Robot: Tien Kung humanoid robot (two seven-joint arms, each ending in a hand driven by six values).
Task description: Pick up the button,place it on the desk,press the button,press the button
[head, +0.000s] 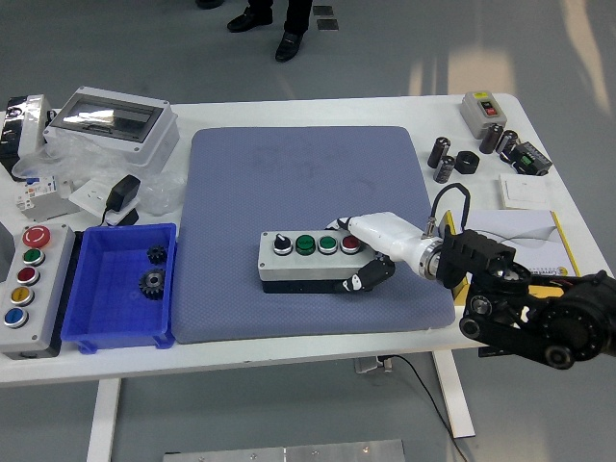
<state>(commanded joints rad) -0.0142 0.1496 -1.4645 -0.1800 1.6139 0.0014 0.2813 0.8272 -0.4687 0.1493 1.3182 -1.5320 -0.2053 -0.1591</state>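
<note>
My right hand (371, 252) is clamped on the right end of the button box (310, 256), whose long axis runs left-right across the blue mat (289, 173), away from me.

White rectangular tabletop (318, 351). Large blue-grey padded mat (308, 164) at centre. Blue plastic bin (120, 332) and grey five-button control box (29, 289) near the left edge. Clear-lidded grey enclosure (111, 120) at the far-left corner. Black cylindrical parts (452, 159) toward the far-right corner.
</note>
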